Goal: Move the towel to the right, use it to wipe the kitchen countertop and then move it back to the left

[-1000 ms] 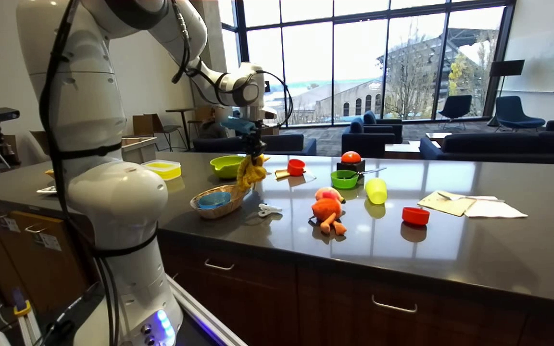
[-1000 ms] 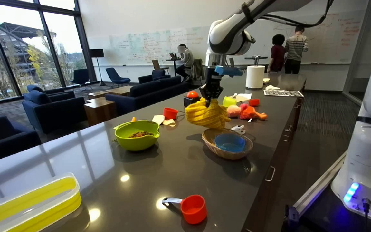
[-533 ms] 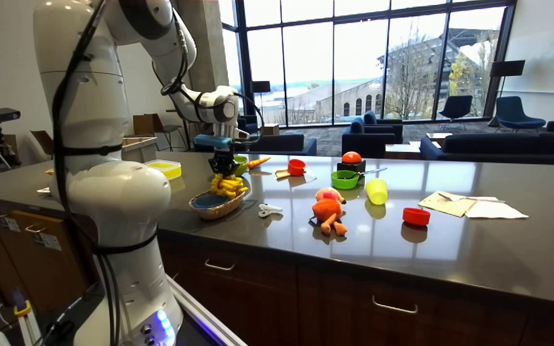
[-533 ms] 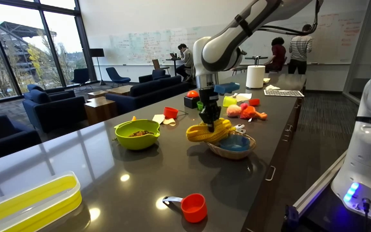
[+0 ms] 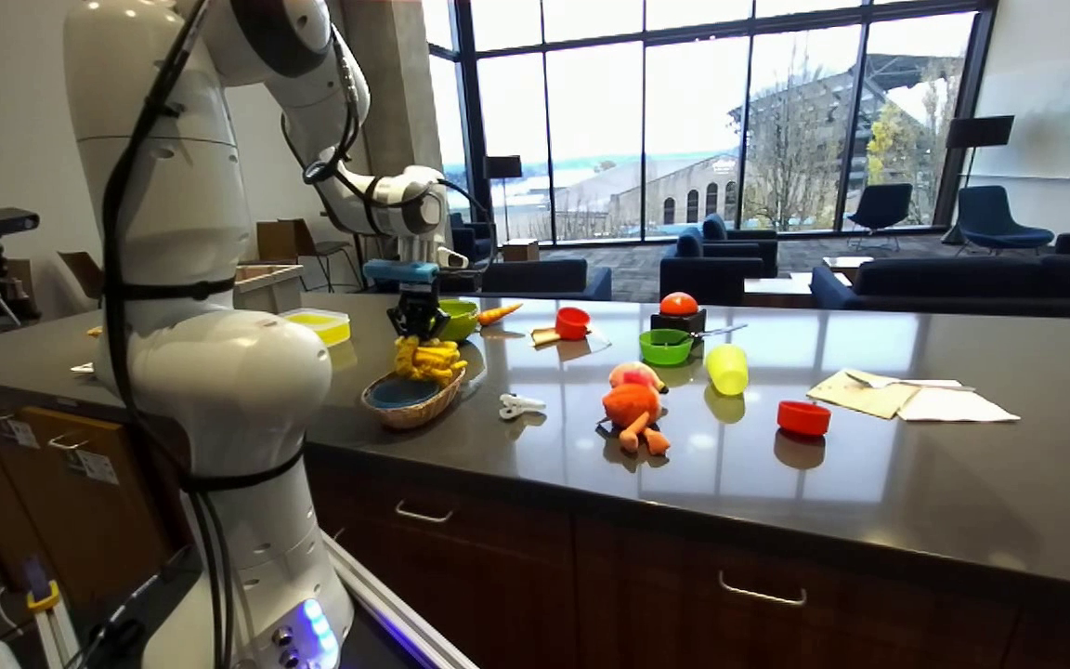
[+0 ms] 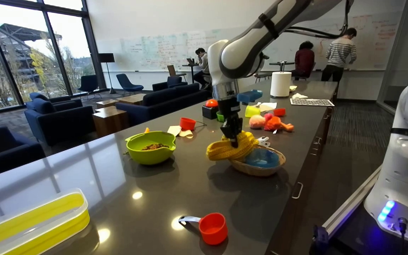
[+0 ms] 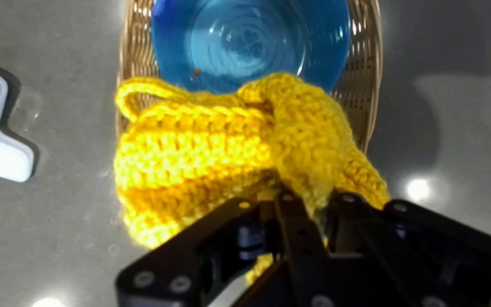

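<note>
The towel is a yellow knitted cloth, bunched up, seen in both exterior views (image 5: 430, 360) (image 6: 227, 149) and in the wrist view (image 7: 198, 149). My gripper (image 6: 233, 142) is shut on it from above; the wrist view shows a fold pinched between the fingertips (image 7: 306, 186), which the wool partly hides. The towel lies over one end of a wicker basket (image 7: 367, 98) and partly over the blue bowl (image 7: 245, 42) inside it. Part of the towel hangs outside the basket rim, over the countertop (image 6: 175, 198).
A white clip (image 5: 521, 406) lies beside the basket. A green bowl (image 6: 151, 152) with brown bits stands nearby. An orange plush toy (image 5: 632, 406), red cups (image 5: 572, 323) (image 6: 213, 228) and a yellow cup (image 5: 727, 369) are on the countertop.
The gripper has lowered with the towel from above the basket's end onto its rim and the blue bowl. In the last half second, gripper, towel and basket have shifted slightly together.
</note>
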Controlling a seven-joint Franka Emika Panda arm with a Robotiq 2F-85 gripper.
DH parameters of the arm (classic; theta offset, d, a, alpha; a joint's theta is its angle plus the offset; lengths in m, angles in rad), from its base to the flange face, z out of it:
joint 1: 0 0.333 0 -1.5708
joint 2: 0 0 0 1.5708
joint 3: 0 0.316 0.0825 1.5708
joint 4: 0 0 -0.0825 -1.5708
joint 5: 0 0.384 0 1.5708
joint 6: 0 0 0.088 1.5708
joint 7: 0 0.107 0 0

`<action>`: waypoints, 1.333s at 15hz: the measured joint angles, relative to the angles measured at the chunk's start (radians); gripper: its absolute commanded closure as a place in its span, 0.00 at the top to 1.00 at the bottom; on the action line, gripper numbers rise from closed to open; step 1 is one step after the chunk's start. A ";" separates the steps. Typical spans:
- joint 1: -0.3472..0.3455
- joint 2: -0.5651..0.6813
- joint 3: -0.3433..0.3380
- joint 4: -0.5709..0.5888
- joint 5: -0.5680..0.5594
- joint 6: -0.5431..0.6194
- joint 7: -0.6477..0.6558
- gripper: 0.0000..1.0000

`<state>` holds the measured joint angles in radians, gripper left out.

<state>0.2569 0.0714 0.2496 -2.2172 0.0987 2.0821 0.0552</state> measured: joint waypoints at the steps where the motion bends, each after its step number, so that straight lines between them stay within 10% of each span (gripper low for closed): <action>1: 0.004 -0.012 0.009 -0.002 0.000 -0.020 -0.027 0.03; 12: 0.135 -0.161 0.141 -0.037 -0.181 0.080 -0.137 0.03; 20: 0.140 -0.078 0.192 -0.036 -0.695 0.459 0.292 0.03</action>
<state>0.3970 -0.0066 0.4415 -2.2529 -0.5959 2.5411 0.3476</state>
